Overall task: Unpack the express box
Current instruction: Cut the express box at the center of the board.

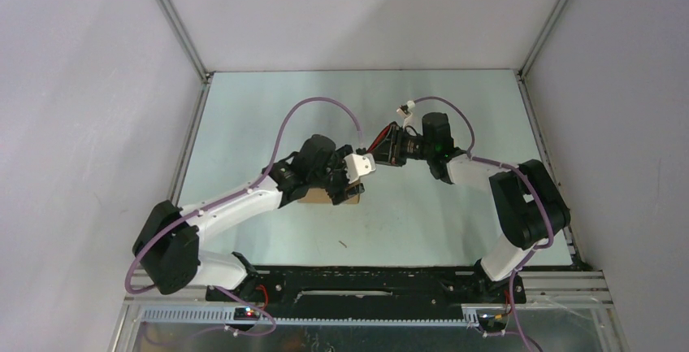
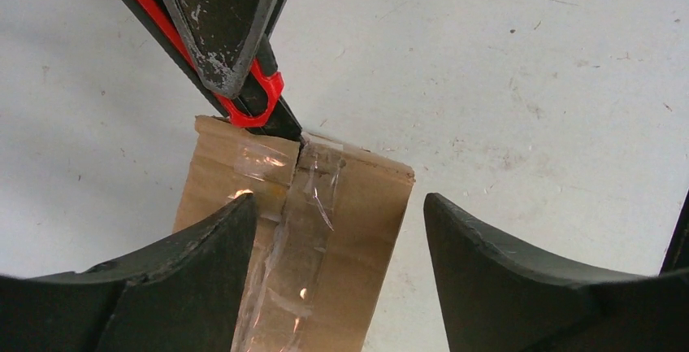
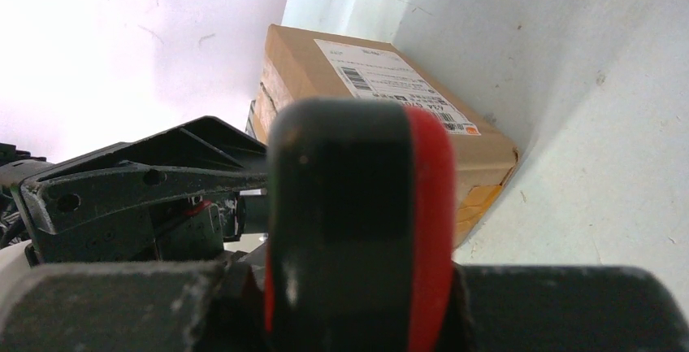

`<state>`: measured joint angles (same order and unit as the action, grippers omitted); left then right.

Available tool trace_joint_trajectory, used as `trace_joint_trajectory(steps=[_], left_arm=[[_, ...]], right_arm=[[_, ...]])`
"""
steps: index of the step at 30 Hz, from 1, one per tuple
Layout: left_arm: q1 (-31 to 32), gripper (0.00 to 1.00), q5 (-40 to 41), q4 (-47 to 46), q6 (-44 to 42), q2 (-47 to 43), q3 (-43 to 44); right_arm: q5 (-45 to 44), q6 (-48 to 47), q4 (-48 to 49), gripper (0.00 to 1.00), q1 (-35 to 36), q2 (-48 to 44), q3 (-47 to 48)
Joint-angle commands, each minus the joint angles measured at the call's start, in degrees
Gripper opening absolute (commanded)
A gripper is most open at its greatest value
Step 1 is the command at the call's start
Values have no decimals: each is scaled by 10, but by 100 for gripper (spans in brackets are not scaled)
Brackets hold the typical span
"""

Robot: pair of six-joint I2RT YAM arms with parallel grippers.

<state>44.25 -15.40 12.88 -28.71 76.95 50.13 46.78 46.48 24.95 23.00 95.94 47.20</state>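
Observation:
The express box (image 2: 341,230), brown cardboard with clear tape along its seam, lies on the pale table. My left gripper (image 2: 339,199) is open and straddles it. The left finger (image 2: 195,271) overlaps the box's left side, and the right finger (image 2: 504,271) stands clear of the right edge. A red-and-black utility knife (image 2: 256,104) touches the far end of the taped seam with its tip. My right gripper (image 3: 357,287) is shut on the knife's handle (image 3: 357,206). Behind it the box (image 3: 301,63) shows its white label (image 3: 390,80). From above, both grippers meet at the box (image 1: 321,197).
White enclosure walls (image 1: 97,84) close in the table (image 1: 406,230) on the left, back and right. The left arm's wrist (image 3: 138,181) sits close beside the knife. An orange-yellow patch (image 3: 479,202) shows at the box's near end.

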Motion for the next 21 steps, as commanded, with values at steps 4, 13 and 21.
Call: trace_joint_trajectory(steps=[4, 13, 21], left_arm=[[16, 74, -40, 48, 33, 7, -17], [43, 67, -20, 104, 35, 5, -2], [43, 55, 38, 66, 31, -6, -10]], right_arm=[[1, -40, -54, 0, 4, 21, -12], [0, -35, -49, 0, 2, 23, -12], [2, -35, -51, 0, 3, 14, -12]])
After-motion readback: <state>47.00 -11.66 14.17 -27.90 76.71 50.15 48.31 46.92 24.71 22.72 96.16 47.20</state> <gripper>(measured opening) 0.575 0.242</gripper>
